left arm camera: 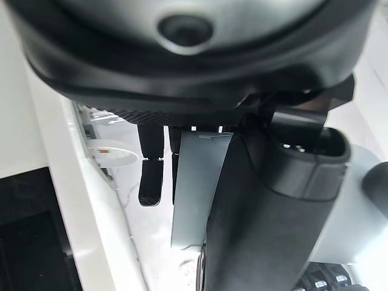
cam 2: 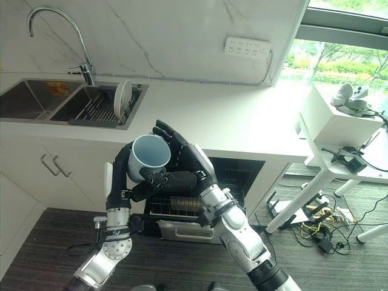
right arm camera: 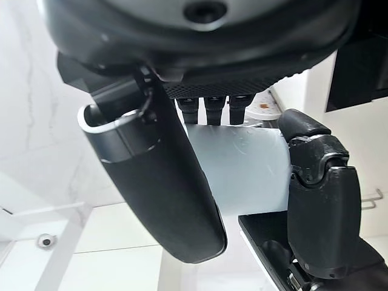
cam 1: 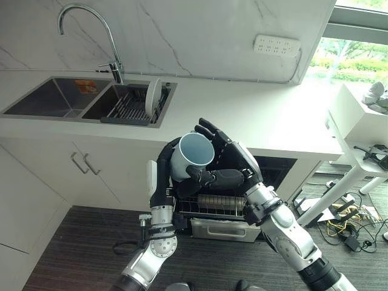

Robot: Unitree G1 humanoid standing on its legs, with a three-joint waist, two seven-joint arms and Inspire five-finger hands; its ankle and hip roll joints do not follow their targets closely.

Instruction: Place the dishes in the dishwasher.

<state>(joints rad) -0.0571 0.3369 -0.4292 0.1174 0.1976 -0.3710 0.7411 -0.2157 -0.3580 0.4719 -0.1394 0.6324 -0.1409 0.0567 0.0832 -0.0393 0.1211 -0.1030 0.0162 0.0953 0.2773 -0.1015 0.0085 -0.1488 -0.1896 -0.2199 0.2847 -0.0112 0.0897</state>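
You are gripping the mug (cam 1: 193,156) with the left hand (cam 1: 165,165), with the right hand (cam 1: 225,159) open around it above the dishwasher rack (cam 1: 209,206), so releasing too early risks dropping it.

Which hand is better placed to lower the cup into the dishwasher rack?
Probably the right hand: it is open around the cup directly above the rack. The left hand grips it.
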